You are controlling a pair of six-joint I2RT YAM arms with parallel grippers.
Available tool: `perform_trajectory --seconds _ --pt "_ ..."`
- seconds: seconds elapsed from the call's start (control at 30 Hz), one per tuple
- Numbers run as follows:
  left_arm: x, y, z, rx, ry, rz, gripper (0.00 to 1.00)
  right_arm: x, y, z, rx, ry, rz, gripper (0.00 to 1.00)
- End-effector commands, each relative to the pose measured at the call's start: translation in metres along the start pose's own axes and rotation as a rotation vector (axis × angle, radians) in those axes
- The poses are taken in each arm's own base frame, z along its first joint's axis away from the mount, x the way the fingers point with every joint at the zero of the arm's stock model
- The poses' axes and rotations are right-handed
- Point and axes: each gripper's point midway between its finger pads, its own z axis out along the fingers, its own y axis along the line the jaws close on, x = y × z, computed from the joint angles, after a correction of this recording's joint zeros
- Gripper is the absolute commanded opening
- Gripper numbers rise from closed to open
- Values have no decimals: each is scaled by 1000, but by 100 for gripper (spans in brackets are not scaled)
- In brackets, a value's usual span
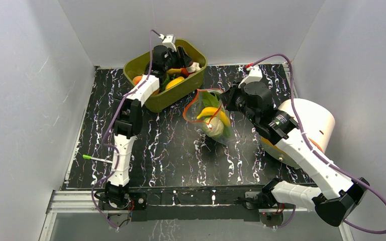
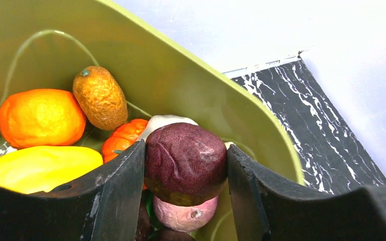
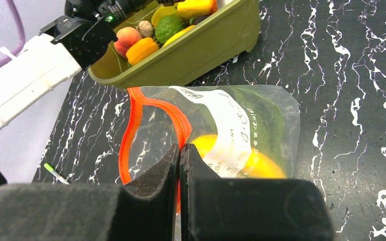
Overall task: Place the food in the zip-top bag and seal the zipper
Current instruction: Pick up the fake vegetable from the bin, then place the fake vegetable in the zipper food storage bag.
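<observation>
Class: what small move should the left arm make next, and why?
Probably lift the left gripper straight up out of the tub: it clamps the purple ball, and the right gripper pinches the zipper, holding the zip-top bag open.

An olive-green tub (image 1: pixel 173 100) walls in the left jaws; a white roll (image 1: pixel 309 118) sits right of the right jaws on the black marbled table (image 1: pixel 171 150); a green-tipped stick (image 1: pixel 98 159) lies well apart from both

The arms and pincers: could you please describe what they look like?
The left arm and right arm have white shells and black joints. A purple cable runs along each. A green light glows on the left wrist. The left pincer's fingers and the right pincer's fingers are flat matte black.
</observation>
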Motion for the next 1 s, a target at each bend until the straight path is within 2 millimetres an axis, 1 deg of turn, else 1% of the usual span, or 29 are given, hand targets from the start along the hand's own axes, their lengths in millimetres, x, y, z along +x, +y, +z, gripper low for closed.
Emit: perform_trajectory --seconds 0.0,0.13,0.23,0.3,0.33,0.37,0.4,0.43,0.47,0.5,0.53,0.57,0.67,0.7,0.73,0.77,0.9,0.97 --pt "-82 -31 -39 -1 -138 68 36 -41 19 -16 -83 -143 48 0" --pt "-89 -35 -54 -18 -144 60 36 -37 18 -16 -84 -135 54 0" --pt "-90 -38 -64 -29 -129 43 35 -35 18 -16 -85 -131 58 0" --pt "-96 -46 -76 -20 -127 30 35 -35 17 -17 -80 -132 65 0" --pt "-94 -51 -81 -6 -113 21 35 -35 16 -17 -77 -134 70 0" --pt "-97 -60 -92 7 -100 9 34 -33 16 -17 -77 -132 77 0" --pt "-101 -70 -108 27 -95 2 33 -31 16 -16 -80 -126 87 0" --pt "-101 -80 -125 45 -93 -17 33 -28 17 -15 -85 -121 102 0" --pt "-101 -88 -137 65 -97 -32 32 -28 18 -15 -90 -118 120 0" --pt "-97 -104 -161 116 -95 -42 32 -30 23 -15 -106 -121 158 0" --pt "-91 -110 -174 130 -75 -50 32 -31 25 -15 -118 -122 175 0" --pt "-92 -118 -187 144 -72 -48 32 -30 25 -15 -118 -123 186 0" --pt "-84 -139 -224 200 -33 -50 33 -20 24 -11 -118 -96 212 0" --pt "-83 -150 -241 230 -24 -46 33 -15 24 -9 -119 -83 225 0" --pt "-77 -156 -250 255 -4 -51 33 -14 26 -8 -125 -76 234 0" --pt "-77 -164 -262 285 -2 -42 34 -14 28 -7 -130 -72 250 0" --pt "-61 -178 -286 356 46 -48 34 -11 29 -3 -131 -64 291 0" --pt "-57 -189 -301 405 49 -70 35 -8 31 -1 -139 -54 304 0"
